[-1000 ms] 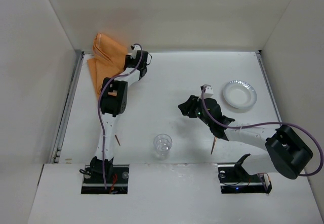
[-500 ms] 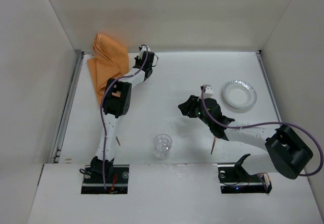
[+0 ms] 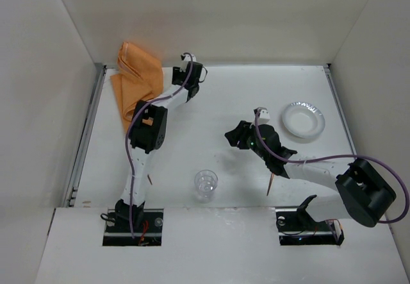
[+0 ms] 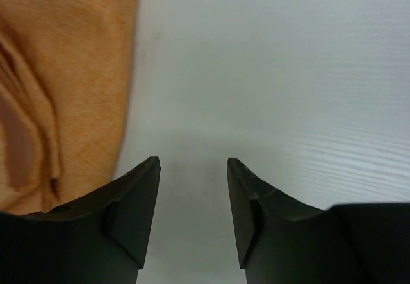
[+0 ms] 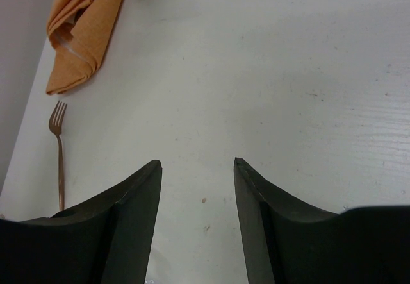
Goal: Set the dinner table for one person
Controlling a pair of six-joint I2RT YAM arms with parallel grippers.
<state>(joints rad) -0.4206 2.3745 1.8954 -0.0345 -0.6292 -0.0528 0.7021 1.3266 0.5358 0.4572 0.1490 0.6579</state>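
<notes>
A round shallow white plate with a silvery rim [image 3: 303,120] sits at the right of the top view, showing only its own bare face. A clear plastic cup [image 3: 205,183] stands upright at lower centre; only the tabletop shows through its wall. Both rest on the large flat white dinner table [image 3: 218,101], which fills the middle of that view between thin metal side rails.

A crumpled orange cloth napkin [image 3: 131,72] lies bunched in the upper left corner, its far end rising against the back wall. The left gripper [image 4: 192,162] is just beside the cloth's right edge, jaws apart, with bare tabletop between them. The right gripper [image 5: 197,162] is near the centre of the table, jaws likewise apart over bare white surface.

A thin copper-coloured fork [image 5: 59,152] lies at the left of the right wrist view, its handle cut off by a finger. In the top view a second copper-coloured utensil [image 3: 271,184] pokes out from under the right arm; its kind cannot be told
</notes>
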